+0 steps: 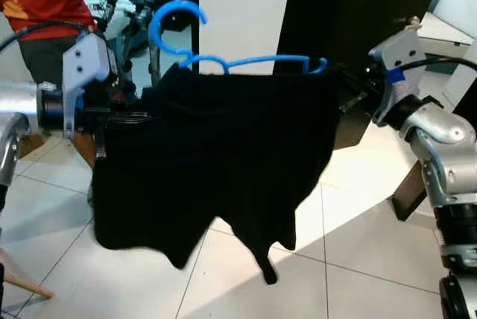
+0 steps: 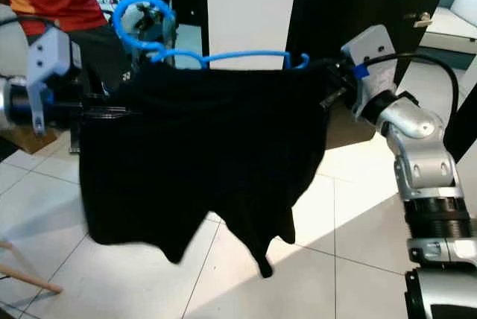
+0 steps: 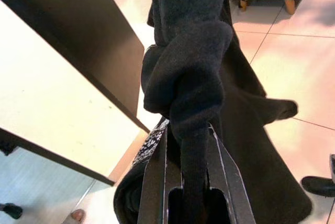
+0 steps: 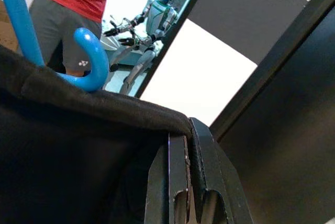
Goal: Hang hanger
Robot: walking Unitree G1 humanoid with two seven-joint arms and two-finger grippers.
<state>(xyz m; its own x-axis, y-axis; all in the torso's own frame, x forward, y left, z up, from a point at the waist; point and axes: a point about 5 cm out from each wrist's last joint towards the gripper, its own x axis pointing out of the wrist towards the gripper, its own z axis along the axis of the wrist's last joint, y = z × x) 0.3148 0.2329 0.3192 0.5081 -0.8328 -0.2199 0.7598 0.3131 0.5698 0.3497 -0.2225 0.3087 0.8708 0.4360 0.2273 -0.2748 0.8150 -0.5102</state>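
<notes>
Basically, a soft black garment (image 1: 223, 162) draped on a curved blue plastic hanger (image 1: 223, 54) hung midair between both arms, left gripper (image 3: 188, 182) pinched shut on bunched cloth, right gripper (image 4: 188, 182) clamped on the hem, above glossy tiled floor (image 1: 373, 244).

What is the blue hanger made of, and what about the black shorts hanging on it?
The blue hanger looks like smooth, glossy plastic: its thick rounded hook shows bright highlights. The black shorts seem to be soft matte fabric, maybe fleece or knit; the cloth folds, bunches and drapes loosely, and looks slightly fuzzy up close where the left gripper pinches it. The exact fibre can't be told.
</notes>
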